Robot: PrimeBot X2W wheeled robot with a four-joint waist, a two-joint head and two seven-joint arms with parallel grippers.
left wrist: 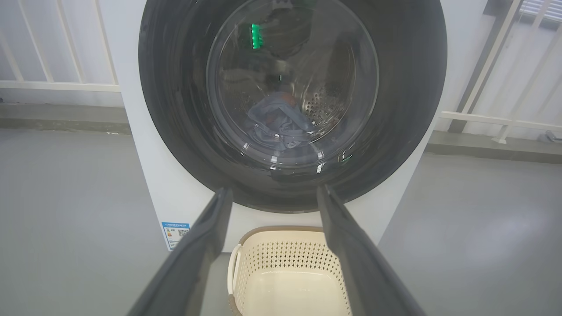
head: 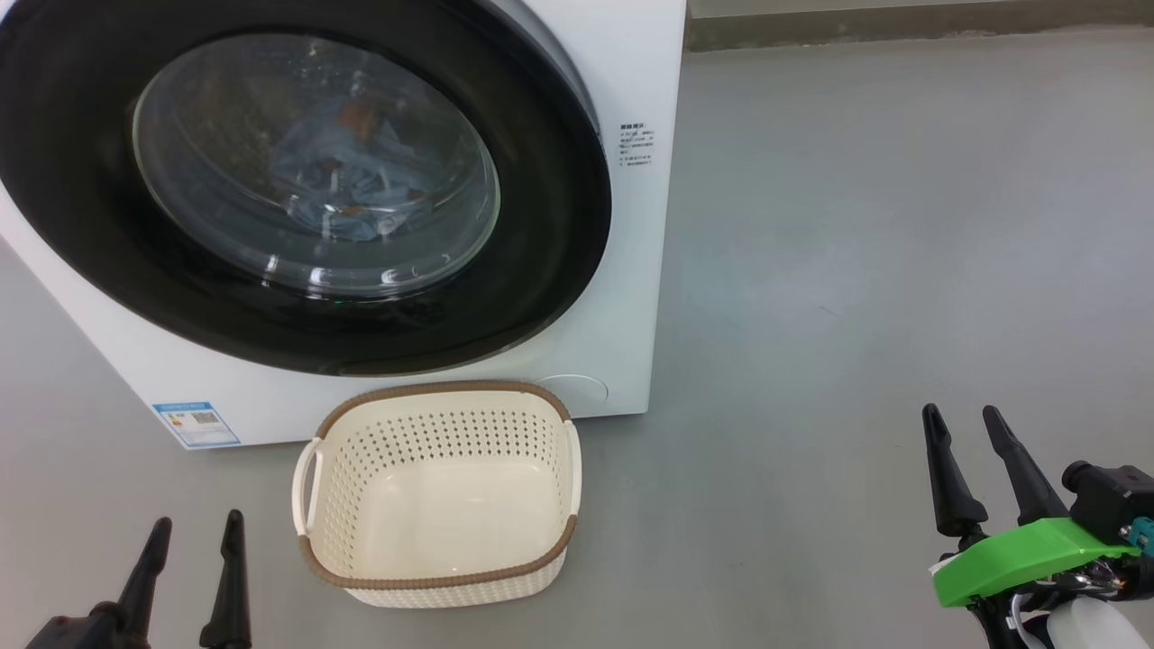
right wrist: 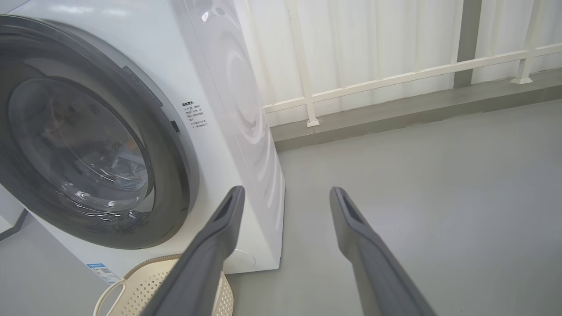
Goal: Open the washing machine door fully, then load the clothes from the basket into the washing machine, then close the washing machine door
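Both my jaws hang released, seemingly nothing left to carry: clothes [head: 352, 194] lie behind the shut washing machine door [head: 559, 225], basket [head: 433, 392] empty.

The washing machine [head: 636, 297] is a big white box and fills the head view from 9 to 12 o'clock. Its round door [head: 315, 171] lies closed against the front; it has a wide glossy black rim and a clear domed glass. Behind the glass the clothes [head: 352, 194] are a crumpled light-blue heap with orange-brown spots, low in the steel drum. A small blue label [head: 196, 424] sits at 7 o'clock on the front. The basket [head: 440, 391] stands upright on the floor at 6 o'clock of the door, just beside the machine. It is cream with perforated walls, a brown rim and side handles, and its bare bottom shows.
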